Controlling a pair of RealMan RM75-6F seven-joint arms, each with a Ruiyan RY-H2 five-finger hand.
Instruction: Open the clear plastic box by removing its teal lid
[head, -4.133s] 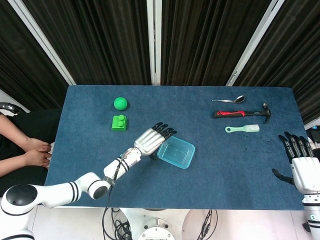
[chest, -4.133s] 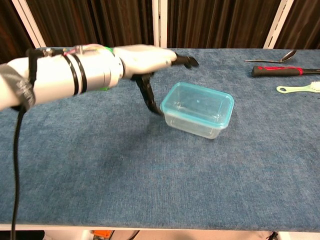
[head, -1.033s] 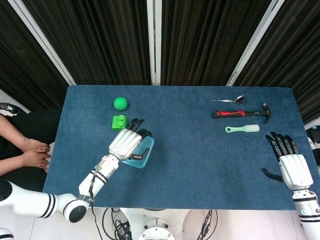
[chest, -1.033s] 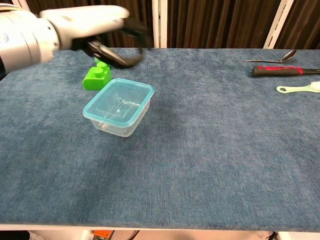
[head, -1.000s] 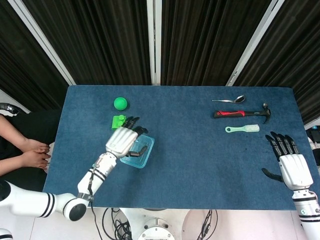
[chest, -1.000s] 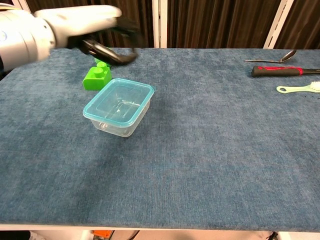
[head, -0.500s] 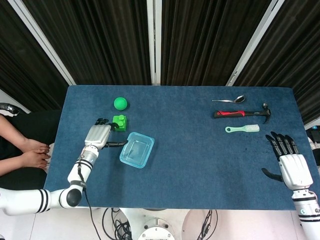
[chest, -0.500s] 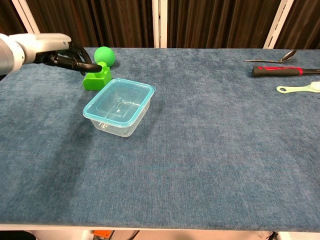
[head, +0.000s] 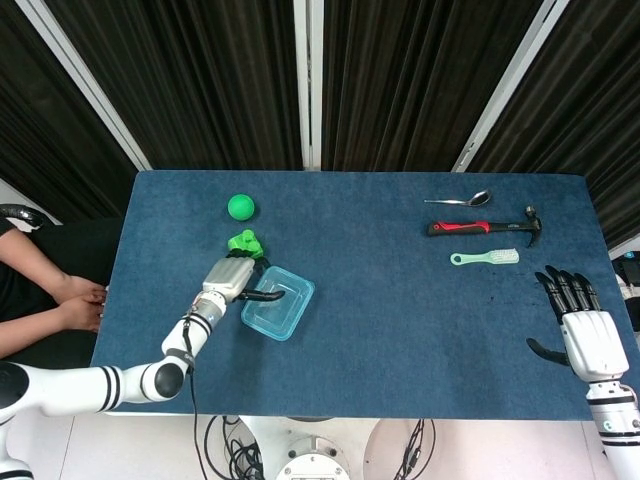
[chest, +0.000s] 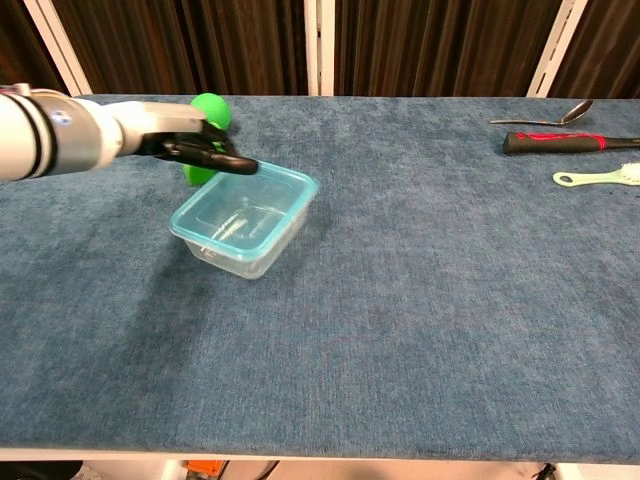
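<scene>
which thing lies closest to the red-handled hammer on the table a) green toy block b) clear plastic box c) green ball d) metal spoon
d: in the head view the metal spoon lies just behind the red-handled hammer, while the other three things are far across the blue table.

Left hand (head: 229, 279) beside lidded clear box (head: 278, 303); right hand (head: 583, 335) apart.
</scene>
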